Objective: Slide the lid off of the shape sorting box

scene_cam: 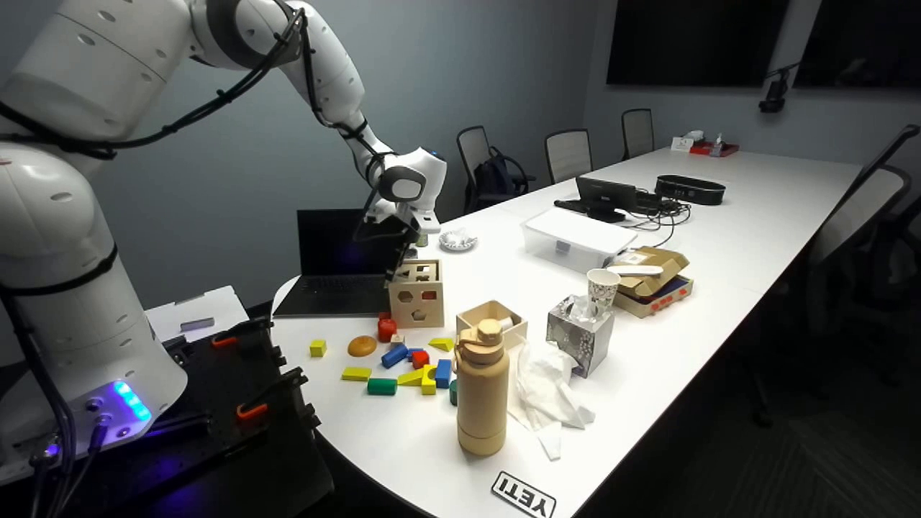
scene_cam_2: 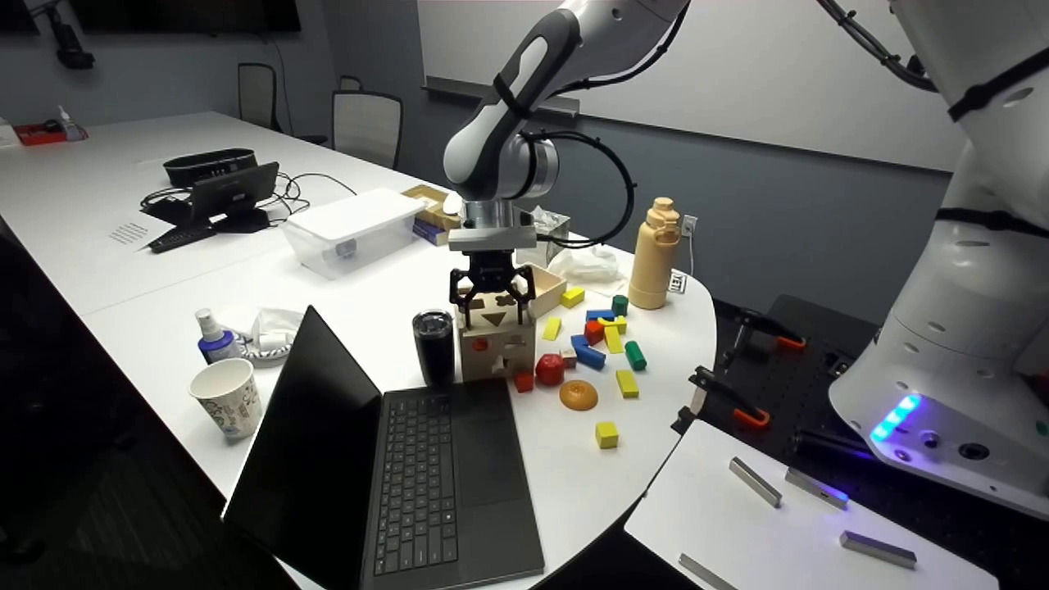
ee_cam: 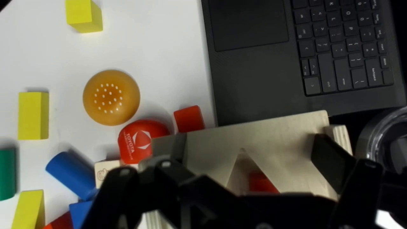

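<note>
Judging from the bare wood, found the lid [ee_cam: 279, 149], low and right of centre in the wrist view and atop the shape sorting box [scene_cam_2: 518, 359], probably light, stiff and slippery, best hooked at its triangular hole [ee_cam: 249, 176], with the pincer [scene_cam_2: 494, 319] spread wide over it.

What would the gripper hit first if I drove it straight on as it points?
Pointing down, the gripper would likely meet the lid of the shape sorting box; I can't tell whether it is touching now.
</note>
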Available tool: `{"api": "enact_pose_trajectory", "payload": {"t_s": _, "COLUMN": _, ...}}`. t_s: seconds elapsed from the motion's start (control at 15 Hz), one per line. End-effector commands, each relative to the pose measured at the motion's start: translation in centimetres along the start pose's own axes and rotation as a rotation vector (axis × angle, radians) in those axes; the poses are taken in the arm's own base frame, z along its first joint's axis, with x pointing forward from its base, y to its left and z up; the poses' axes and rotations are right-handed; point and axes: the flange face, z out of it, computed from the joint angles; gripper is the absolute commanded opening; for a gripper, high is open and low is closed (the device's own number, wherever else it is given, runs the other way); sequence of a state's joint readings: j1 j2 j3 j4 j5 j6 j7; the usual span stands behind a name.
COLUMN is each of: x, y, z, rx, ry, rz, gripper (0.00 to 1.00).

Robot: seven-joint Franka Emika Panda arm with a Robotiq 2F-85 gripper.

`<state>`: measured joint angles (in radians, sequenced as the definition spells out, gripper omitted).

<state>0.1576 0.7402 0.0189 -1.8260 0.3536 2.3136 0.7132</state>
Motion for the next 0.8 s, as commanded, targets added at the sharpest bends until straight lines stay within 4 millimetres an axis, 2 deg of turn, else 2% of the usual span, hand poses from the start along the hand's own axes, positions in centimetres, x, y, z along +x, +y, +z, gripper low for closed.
{"api": "enact_pose_trajectory", "payload": {"t_s": 0.0, "x": -0.2, "y": -0.9, "z": 0.4, "rx": -0.027, "ry": -0.033, "rz": 0.0, "gripper": 1.0}}
{"api": "enact_pose_trajectory", "payload": {"t_s": 0.73, "x": -0.5, "y": -2.2, "z": 1.6, "rx": -0.022, "ry": -0.085, "rz": -0.042, "gripper": 1.0}}
